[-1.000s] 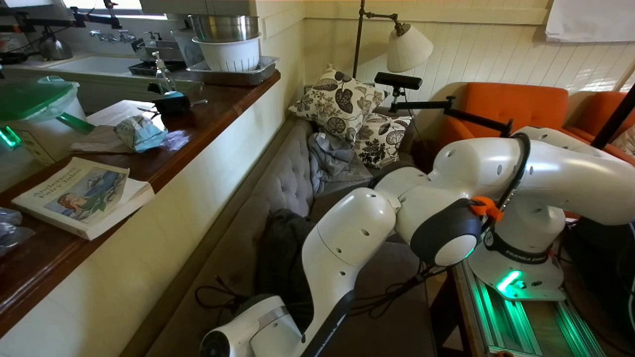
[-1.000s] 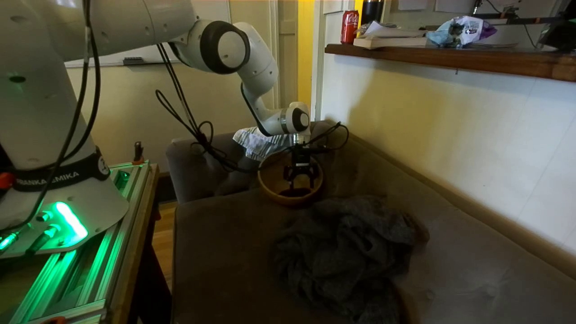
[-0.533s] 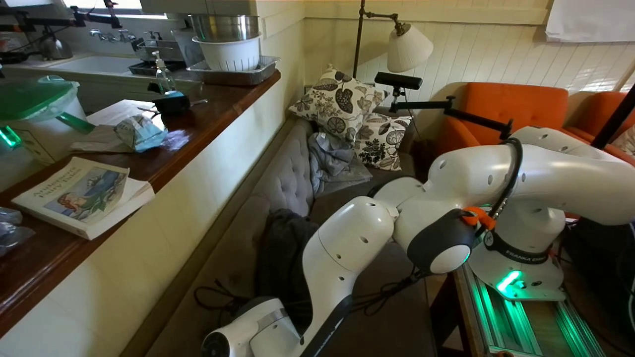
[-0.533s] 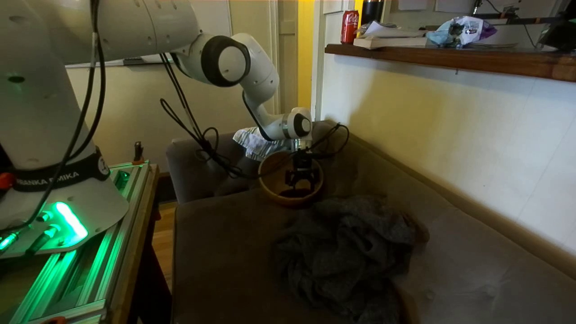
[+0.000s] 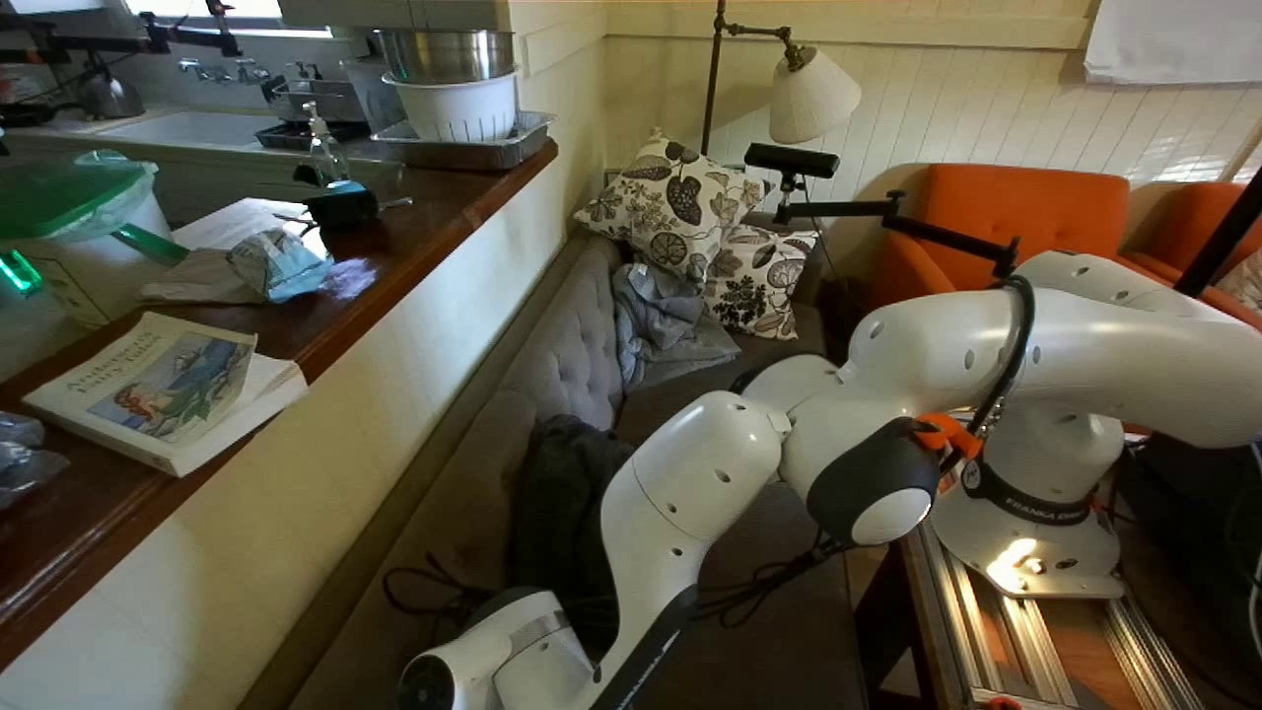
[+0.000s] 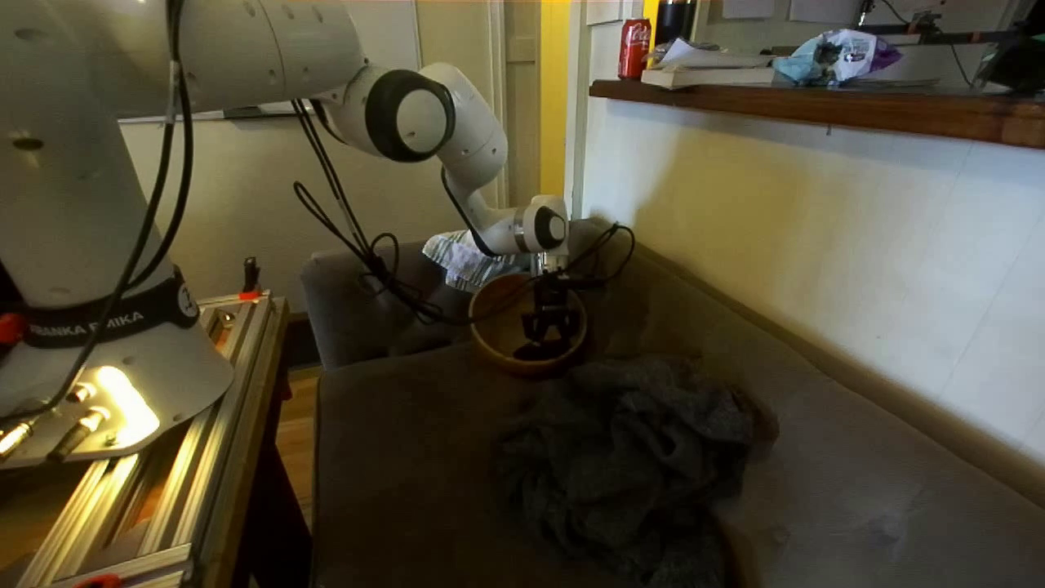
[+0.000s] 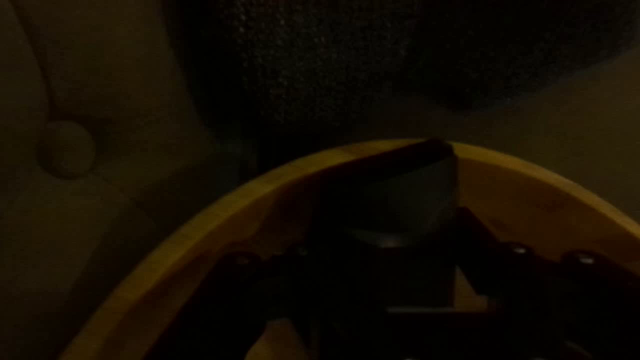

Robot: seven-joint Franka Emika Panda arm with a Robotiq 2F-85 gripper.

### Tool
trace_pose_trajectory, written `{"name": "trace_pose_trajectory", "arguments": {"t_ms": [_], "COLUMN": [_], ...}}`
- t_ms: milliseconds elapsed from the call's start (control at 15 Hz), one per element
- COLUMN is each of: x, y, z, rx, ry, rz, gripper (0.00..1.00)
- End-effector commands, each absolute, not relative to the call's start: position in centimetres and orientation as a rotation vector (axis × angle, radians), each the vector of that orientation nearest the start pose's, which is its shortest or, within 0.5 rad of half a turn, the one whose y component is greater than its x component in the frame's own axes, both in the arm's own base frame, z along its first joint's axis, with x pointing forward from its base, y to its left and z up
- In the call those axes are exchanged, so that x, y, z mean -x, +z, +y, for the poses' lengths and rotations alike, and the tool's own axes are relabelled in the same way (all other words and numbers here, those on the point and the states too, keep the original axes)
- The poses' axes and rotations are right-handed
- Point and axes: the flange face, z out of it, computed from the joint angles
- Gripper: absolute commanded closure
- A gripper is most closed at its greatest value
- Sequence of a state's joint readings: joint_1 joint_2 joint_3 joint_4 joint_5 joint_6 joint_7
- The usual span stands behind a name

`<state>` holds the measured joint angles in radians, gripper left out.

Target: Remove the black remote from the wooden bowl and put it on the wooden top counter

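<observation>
Clearly, the black remote [image 7: 405, 202] was in the wooden bowl [image 7: 200, 222], between the fingers [image 7: 482, 247] of the end effector [image 6: 552, 333]; whether pinched, I could not tell. Uneven contact might make it slip.

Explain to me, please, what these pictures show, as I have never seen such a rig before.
The machine is a white robot arm bent over a sofa, its dark fingers down in a wooden bowl. Two views look at the scene from outside the robot; the dark close-up looks out from its wrist. There the fingers stand on either side of the black remote, but it is too dark to tell whether they grip it. Near the bowl lies a crumpled dark cloth. In an exterior view, the wooden top counter carries, among other things, a book, a crumpled packet and a metal tray.
</observation>
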<state>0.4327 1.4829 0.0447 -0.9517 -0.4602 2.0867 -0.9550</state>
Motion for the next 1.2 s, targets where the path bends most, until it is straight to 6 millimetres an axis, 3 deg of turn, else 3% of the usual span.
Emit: {"name": "trace_pose_trajectory", "arguments": {"t_ms": [0, 133, 267, 333, 800, 1133], "x": [-63.0, -63.1, -63.5, -63.9, -63.9, -63.2], "y": [-7.7, -5.5, -3.0, -2.0, 3.7, 6.8], "z": [28.6, 28.8, 28.0, 27.4, 20.6, 14.6], "rx": [-1.915, -1.927, -1.925, -1.946, -2.137, -2.382], "ry": [-0.548, -0.488, -0.388, -0.354, -0.24, 0.055], "rz": [2.219, 2.283, 2.334, 2.33, 2.281, 2.149], "gripper": [0.63, 0.73, 0.92, 0.97, 0.94, 0.94]}}
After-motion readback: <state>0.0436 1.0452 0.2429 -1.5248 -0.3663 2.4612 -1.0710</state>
